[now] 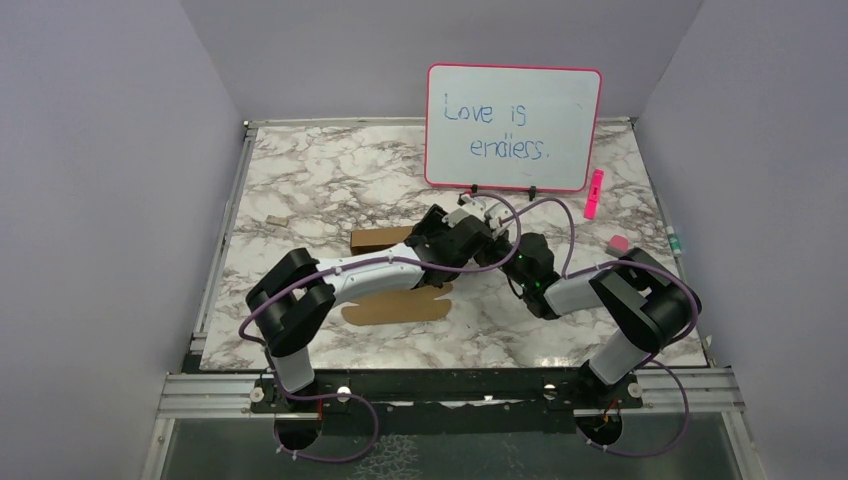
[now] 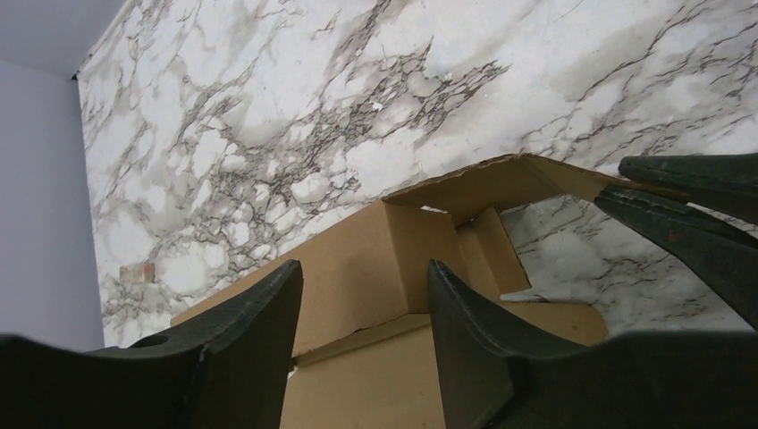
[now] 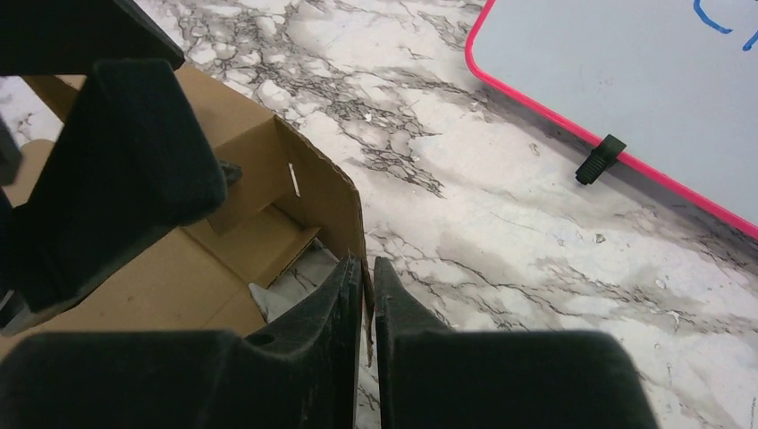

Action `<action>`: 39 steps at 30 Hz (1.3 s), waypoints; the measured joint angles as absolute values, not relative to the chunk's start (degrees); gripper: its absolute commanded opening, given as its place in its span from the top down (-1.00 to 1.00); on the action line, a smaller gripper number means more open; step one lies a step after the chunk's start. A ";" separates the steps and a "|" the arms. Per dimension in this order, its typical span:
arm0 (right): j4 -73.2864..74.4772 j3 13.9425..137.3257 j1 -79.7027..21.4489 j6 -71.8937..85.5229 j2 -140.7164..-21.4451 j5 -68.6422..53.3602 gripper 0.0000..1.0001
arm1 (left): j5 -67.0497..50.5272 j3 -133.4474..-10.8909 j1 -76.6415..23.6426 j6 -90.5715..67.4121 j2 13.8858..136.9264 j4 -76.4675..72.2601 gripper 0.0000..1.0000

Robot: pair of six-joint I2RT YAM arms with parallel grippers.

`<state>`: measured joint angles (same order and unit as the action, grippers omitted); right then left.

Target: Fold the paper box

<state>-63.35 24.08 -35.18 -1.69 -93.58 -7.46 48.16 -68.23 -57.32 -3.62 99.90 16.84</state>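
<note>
The paper box is brown cardboard, partly folded. In the top view a raised wall (image 1: pixel 380 239) shows behind the left arm, and a flat panel with rounded flaps lies in front. My left gripper (image 1: pixel 462 240) is open above the box (image 2: pixel 357 259), its fingers (image 2: pixel 451 304) apart with nothing held between them. My right gripper (image 1: pixel 505 255) is shut on the edge of an upright side wall (image 3: pixel 322 192) of the box; its closed tips (image 3: pixel 367 268) pinch the cardboard. The right fingers also show in the left wrist view (image 2: pixel 679 210), holding the flap up.
A pink-framed whiteboard (image 1: pixel 513 127) stands at the back, also in the right wrist view (image 3: pixel 626 80). A pink marker (image 1: pixel 595 193), a pink eraser (image 1: pixel 618 243) and a small teal item (image 1: pixel 673 241) lie at the right. A tiny cardboard scrap (image 1: pixel 275 221) lies at the left.
</note>
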 measured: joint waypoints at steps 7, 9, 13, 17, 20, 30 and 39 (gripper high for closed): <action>-63.35 24.03 -35.31 -2.04 -93.65 -8.64 0.71 | 50.43 -67.22 -57.47 -3.03 101.19 17.21 0.09; -63.35 24.03 -35.31 -2.07 -93.65 -8.84 0.71 | 50.96 -67.13 -57.49 -2.70 101.91 17.30 0.13; -63.35 24.03 -35.29 -2.09 -93.65 -8.99 0.72 | 51.64 -67.05 -57.54 -2.50 102.61 17.28 0.17; -63.33 24.03 -35.31 -2.07 -93.65 -9.74 0.72 | 52.18 -67.05 -57.98 -2.70 102.65 17.28 0.04; -63.35 24.03 -35.31 -2.09 -93.65 -10.24 0.72 | 52.10 -66.76 -58.50 -3.92 102.35 17.30 -0.08; -63.70 24.05 -35.31 -2.02 -93.47 -12.10 0.72 | 48.99 -58.61 -62.57 -12.56 91.66 16.36 -0.41; -63.42 24.03 -35.31 -2.00 -93.47 -12.34 0.72 | 46.92 -40.62 -64.27 -21.67 79.37 1.56 -0.68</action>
